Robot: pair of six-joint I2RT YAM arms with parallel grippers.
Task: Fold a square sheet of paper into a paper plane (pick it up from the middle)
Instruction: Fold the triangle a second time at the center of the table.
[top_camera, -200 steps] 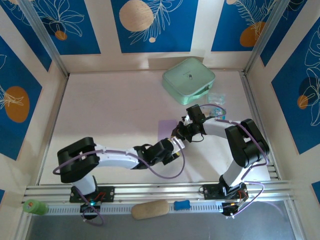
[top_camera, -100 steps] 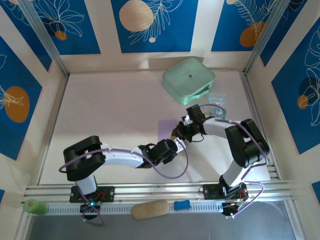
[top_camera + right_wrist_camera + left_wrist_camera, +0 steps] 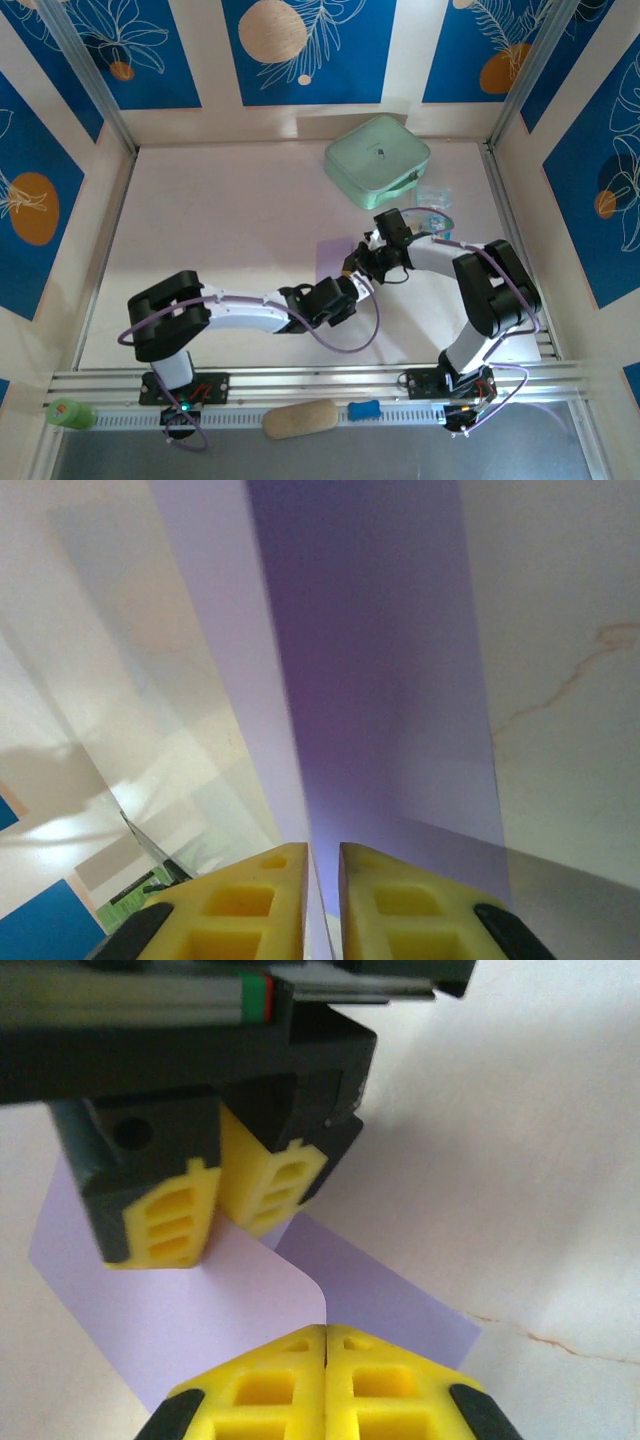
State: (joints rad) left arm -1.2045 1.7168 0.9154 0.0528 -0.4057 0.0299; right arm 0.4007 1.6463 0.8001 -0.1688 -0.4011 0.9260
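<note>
Left pincer (image 3: 325,1360) pinching the square sheet of paper (image 3: 190,1310); right pincer (image 3: 322,875) a slit apart.
The left pincer's yellow fingertips (image 3: 265,1390) are pressed together where the sheet's curled, lifted fold meets them. In the left wrist view the right pincer faces it from 11 o'clock. The fold runs into the right pincer's narrow slit, and I cannot tell whether it grips. From above, the sheet lies on the tabletop (image 3: 220,220) right of centre, with the mint-green case (image 3: 377,160) apart at 1 o'clock.
</note>
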